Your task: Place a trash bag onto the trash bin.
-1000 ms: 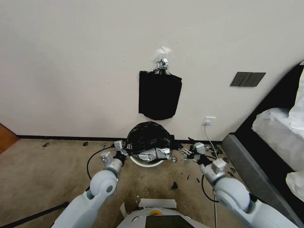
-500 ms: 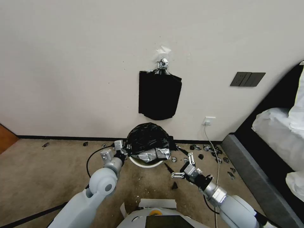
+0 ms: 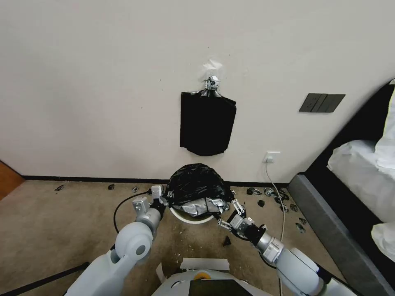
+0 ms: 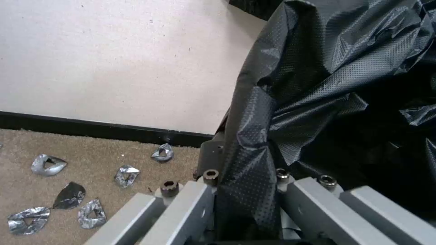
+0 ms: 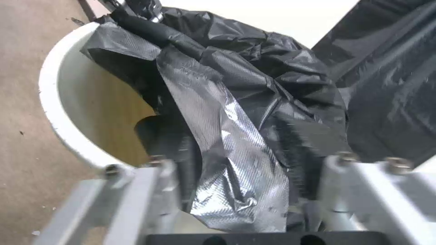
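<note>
The trash bag (image 3: 196,184) is a wrinkled black heap bulging over the cream-white trash bin (image 3: 190,218), which stands on the carpet against the wall. My left gripper (image 3: 163,200) is at the bin's left rim, shut on the bag's edge; in the left wrist view the film (image 4: 247,177) is pinched between the fingers. My right gripper (image 3: 229,215) is open at the bin's front right. In the right wrist view its fingers (image 5: 136,190) straddle the bag's silvery flap (image 5: 236,160), with the bin's rim (image 5: 50,102) and bare inner wall beside it.
A flat stack of black bags (image 3: 207,123) hangs from a clip on the wall above the bin. Foil and plastic scraps (image 3: 267,192) litter the carpet. A wall socket with a cable (image 3: 271,157) and a bed (image 3: 341,205) are on the right.
My right gripper left the bin's right side, drew back toward me, then came in to the bin's front right, open around the bag's flap. The left gripper kept its hold.
</note>
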{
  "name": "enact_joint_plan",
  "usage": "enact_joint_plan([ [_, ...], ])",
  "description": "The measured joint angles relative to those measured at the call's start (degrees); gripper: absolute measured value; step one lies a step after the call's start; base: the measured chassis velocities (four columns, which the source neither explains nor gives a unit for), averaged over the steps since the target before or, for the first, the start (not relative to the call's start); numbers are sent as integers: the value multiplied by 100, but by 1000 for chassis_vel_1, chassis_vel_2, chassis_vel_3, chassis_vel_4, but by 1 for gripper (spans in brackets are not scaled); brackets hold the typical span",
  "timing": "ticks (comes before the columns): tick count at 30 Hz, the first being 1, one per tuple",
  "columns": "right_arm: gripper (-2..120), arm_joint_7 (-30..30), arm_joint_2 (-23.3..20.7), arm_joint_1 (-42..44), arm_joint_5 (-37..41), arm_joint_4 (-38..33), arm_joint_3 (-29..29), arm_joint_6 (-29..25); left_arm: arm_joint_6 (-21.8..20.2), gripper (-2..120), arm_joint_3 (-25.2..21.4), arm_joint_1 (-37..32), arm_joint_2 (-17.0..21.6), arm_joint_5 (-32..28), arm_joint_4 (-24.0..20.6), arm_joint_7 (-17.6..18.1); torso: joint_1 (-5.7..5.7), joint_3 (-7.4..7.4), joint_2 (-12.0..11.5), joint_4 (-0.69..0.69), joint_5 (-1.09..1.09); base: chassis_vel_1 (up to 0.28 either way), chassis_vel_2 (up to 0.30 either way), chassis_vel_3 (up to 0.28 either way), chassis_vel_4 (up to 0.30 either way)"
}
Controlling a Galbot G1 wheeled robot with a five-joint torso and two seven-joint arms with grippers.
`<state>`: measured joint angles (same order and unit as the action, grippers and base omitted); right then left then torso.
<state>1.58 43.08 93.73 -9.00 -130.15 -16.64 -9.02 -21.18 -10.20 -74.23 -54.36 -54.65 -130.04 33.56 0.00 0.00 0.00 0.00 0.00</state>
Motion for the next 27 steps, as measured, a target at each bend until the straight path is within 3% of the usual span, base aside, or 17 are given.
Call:
enact_joint_plan([
  [5, 15, -11, -29, -3, -78, 18, 20, -69, -3, 2, 43, -14, -36, 6, -14, 0, 0, 0, 0, 0, 0, 0, 0, 0, 0],
  [9, 9, -12, -37, 2, -107, 24, 37, -97, -5, 2, 49, -13, -45, 6, -21, 0, 0, 0, 0, 0, 1, 0, 0, 0, 0],
  [11, 0, -11, -55, 45, -148, 52, 85, -344, -10, 2, 55, -20, -67, -15, -33, 21, 0, 0, 0, 0, 1, 0, 0, 0, 0],
  [18, 0, 310, -52, 304, -126, 47, 186, -1035, -58, 2, 20, 76, -184, -527, -37, 328, 0, 0, 0, 0, 0, 0, 0, 0, 0],
  [22, 0, 591, 3, 505, -124, 92, 292, -1325, -107, 2, -23, 221, -271, -1159, -79, 656, 0, 0, 0, 0, 0, 0, 0, 0, 0],
  [25, 0, 703, 138, 631, -348, 291, 418, -1354, -136, 2, -31, 287, -412, -2015, -190, 1068, 0, 0, 0, -2, 0, 0, 0, 0, 0],
  [27, 0, 705, 174, 597, -523, 437, 418, -1379, -162, 2, -31, 267, -435, -2152, -224, 1135, 0, 0, 0, -2, 0, 0, 0, 0, 0],
])
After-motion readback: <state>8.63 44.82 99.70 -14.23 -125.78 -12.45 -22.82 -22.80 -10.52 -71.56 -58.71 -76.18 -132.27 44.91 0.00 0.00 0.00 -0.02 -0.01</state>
